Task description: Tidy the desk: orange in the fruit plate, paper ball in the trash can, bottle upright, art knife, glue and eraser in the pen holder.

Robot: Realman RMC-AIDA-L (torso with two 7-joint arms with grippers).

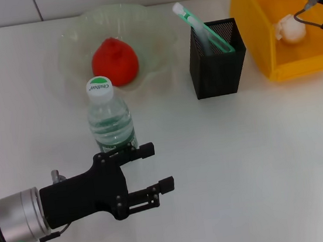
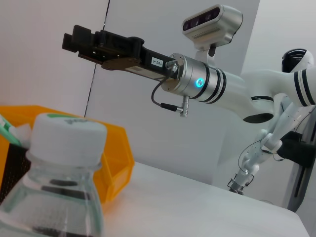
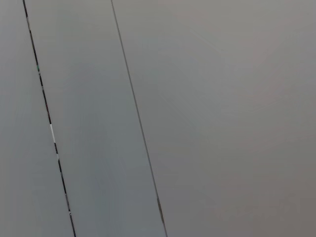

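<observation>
My left gripper [image 1: 155, 169] waits with jaws wide and empty, just at 4 o'clock of the upright bottle [image 1: 110, 118], I think because it released it standing. The orange [image 1: 114, 60] lies in the fruit plate [image 1: 74, 34], the art knife [image 1: 203, 27] leans in the pen holder [image 1: 217, 67], and the paper ball [image 1: 290, 28] is in the trash can [image 1: 257, 38]. The right gripper [image 2: 81, 42] is high over that can; its jaws I cannot tell.

Head view looks down on desk [image 1: 261, 162]. Left wrist view, low and close behind bottle [image 2: 59, 187], faces across toward trash can [image 2: 116, 158]; both shared. Right wrist view faces blank wall.
</observation>
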